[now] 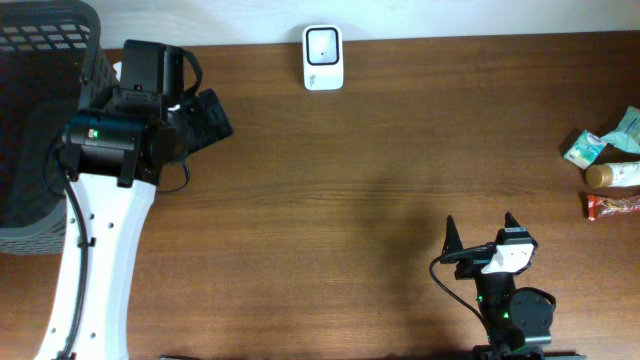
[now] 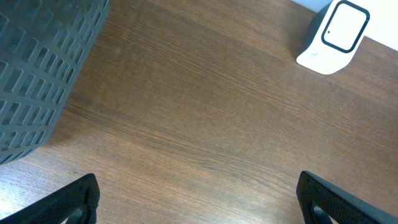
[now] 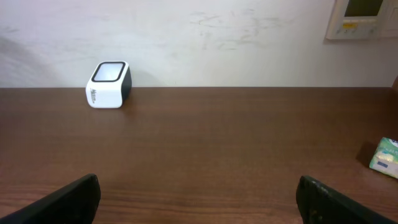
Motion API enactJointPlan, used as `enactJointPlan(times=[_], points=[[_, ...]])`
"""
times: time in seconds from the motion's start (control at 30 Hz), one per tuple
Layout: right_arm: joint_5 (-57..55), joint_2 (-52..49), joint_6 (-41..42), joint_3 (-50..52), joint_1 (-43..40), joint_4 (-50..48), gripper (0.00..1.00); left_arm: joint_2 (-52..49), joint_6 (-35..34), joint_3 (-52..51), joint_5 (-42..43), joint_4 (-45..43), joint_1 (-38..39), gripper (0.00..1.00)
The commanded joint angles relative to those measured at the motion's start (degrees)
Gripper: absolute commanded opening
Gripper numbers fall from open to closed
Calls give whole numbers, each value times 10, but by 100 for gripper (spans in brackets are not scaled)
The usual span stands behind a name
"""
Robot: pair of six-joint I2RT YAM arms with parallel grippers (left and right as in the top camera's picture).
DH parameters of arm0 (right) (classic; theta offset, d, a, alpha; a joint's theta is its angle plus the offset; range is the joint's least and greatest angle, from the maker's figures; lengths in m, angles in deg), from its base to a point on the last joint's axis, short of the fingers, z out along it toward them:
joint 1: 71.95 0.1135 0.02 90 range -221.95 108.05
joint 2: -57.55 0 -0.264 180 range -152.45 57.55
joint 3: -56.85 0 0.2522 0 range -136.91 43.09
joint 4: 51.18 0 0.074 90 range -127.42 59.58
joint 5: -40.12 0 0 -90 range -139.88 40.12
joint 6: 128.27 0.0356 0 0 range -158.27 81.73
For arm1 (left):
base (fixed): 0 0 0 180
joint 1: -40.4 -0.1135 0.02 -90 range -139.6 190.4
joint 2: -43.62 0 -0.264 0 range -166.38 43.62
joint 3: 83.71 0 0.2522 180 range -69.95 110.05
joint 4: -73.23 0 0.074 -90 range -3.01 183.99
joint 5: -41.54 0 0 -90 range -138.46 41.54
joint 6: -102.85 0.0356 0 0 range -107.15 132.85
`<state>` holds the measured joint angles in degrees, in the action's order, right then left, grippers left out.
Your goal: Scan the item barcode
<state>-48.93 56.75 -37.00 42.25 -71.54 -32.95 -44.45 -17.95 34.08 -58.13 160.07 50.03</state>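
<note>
Overhead view, table [image 1: 380, 150] of brown wood. The barcode scanner [image 1: 323, 57], white with a dark window, is seen at 12 o'clock, close to the far edge and standing alone. The items to be scanned are grouped at 3 o'clock by the right edge: a teal packet [image 1: 630, 125], a green packet [image 1: 583, 148], a pale tube with a brown cap [image 1: 612, 175] and a red snack bar [image 1: 612, 206]. They are packed close together; whether they touch cannot be told. None is held, and all lie well apart from the scanner and from both arms.

A dark grey slotted basket [image 1: 40, 120] is placed at 9 to 10 o'clock, partly off the frame. The left gripper [image 2: 198, 183] is found at 10 o'clock just beside the basket. Its jaws are spread wide with only bare wood between them, and the fingers [image 2: 78, 202] are seen at the lower corners of the left wrist view.

The right gripper [image 1: 480, 228] is found at 5 o'clock near the front edge. Its jaws are likewise spread wide, and nothing is clamped. In the right wrist view the scanner is seen at 10 o'clock against the wall and the green packet at 3 o'clock.
</note>
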Motion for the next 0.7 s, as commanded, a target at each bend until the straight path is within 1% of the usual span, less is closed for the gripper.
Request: enactJointPlan(times=[0.0,0.6,0.67], points=[[1,6,-4,5,-4,0,99,2,9,1,-1,-1,-1,99],[1,6,-4,5,-4,0,99,2,9,1,-1,-1,-1,99],[1,6,-4,5,-4,0,99,2,9,1,-19,-2,-1,99]])
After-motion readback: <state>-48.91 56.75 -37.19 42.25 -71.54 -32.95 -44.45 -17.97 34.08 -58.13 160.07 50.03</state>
